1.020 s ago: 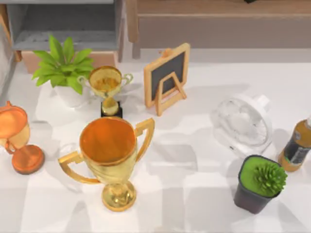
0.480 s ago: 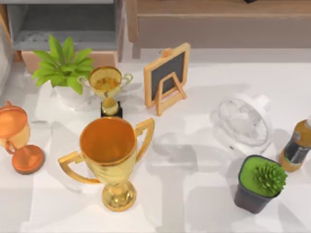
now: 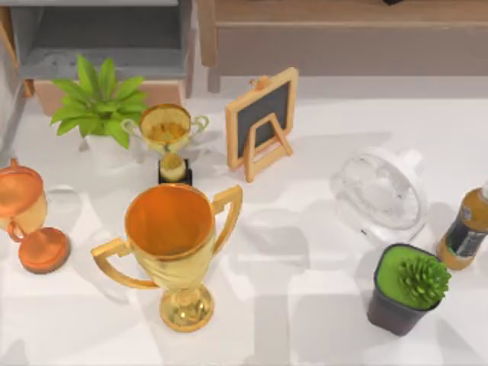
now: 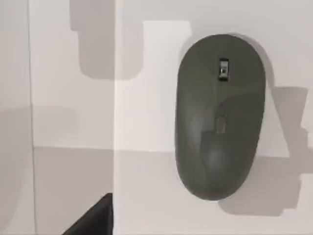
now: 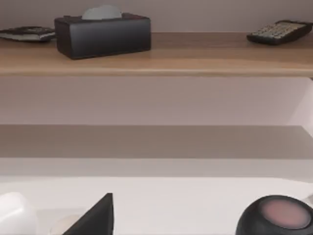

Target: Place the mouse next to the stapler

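Note:
A dark grey mouse (image 4: 220, 115) lies flat on the white table in the left wrist view, its scroll wheel (image 4: 223, 68) facing up. My left gripper hovers straight above it, and a black part of the gripper (image 4: 93, 221) shows at the picture's edge, apart from the mouse. The stapler is out of view. A black part of my right gripper (image 5: 95, 219) shows in the right wrist view, which faces a wooden shelf (image 5: 156, 61).
The table carries a big gold trophy (image 3: 174, 244), a small gold trophy (image 3: 166, 137), a copper trophy (image 3: 27, 221), a leafy plant (image 3: 99, 103), a chalkboard (image 3: 261, 118), a white fan (image 3: 381, 194), a potted succulent (image 3: 408, 288) and a bottle (image 3: 467, 232). A tissue box (image 5: 102, 34) stands on the shelf.
Soft shadows have shifted across the table in the top view. The objects on it stand where they were.

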